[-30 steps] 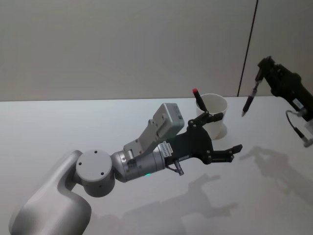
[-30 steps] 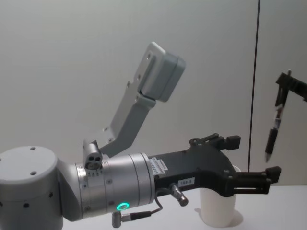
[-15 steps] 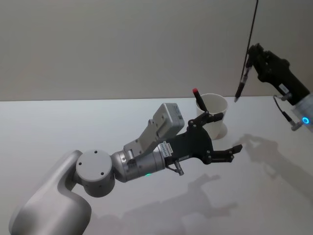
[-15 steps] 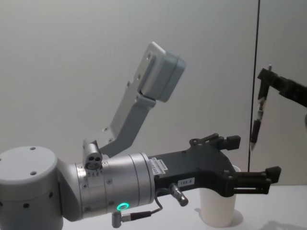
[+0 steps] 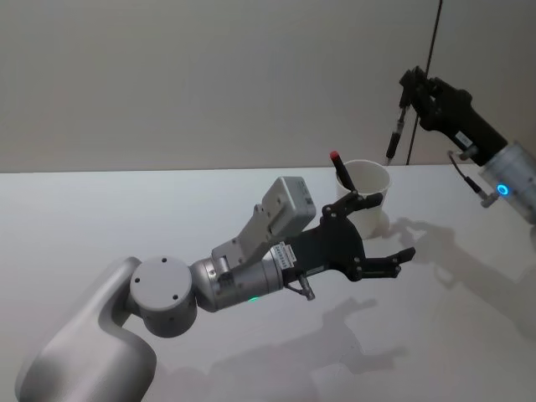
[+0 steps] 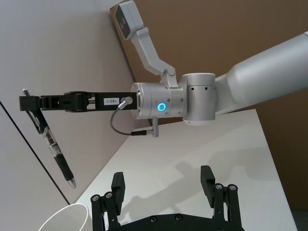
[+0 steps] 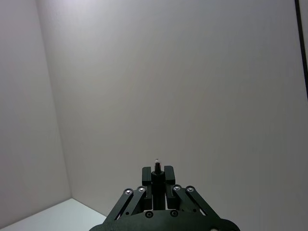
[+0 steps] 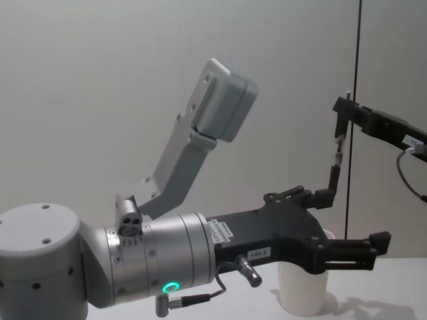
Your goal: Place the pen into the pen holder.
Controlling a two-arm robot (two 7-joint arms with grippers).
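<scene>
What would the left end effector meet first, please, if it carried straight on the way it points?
Probably the right arm: the open left end effector points toward it, though depth is hard to judge.

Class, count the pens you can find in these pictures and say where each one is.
2. One pen hangs from the right gripper, above the white cup. A second, red-tipped pen already stands in that cup. More may lie hidden inside.

The left gripper (image 5: 377, 230) reaches forward low over the table, fingers spread wide. The right gripper (image 5: 408, 82) is raised high on an outstretched arm, fingers clamped together.
</scene>
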